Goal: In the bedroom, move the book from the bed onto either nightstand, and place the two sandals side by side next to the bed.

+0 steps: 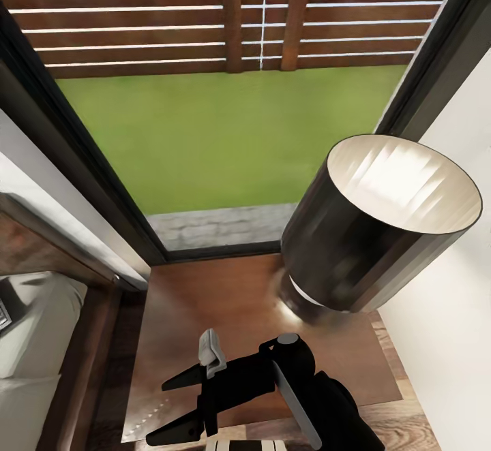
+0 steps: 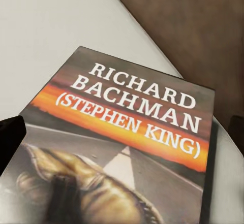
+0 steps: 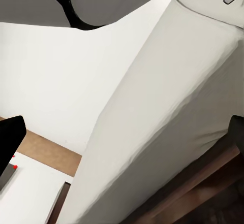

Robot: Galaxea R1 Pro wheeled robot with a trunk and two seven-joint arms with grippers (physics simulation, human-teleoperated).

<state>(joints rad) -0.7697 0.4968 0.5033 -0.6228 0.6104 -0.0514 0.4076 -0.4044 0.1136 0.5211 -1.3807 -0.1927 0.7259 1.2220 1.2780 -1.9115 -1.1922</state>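
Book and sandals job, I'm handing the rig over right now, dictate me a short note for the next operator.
Left claw: open, poised over the book, not gripping it.
Right claw: open and empty, above the nightstand, in front of the lamp.
Book: lying flat, cover up, on the mattress near its edge.
Done: nothing that can be confirmed; the book is not yet moved.
Left: grip the book, set it on the bare nightstand top beside the lamp, then line up the two sandals by the bed. Their state cannot be told from here.
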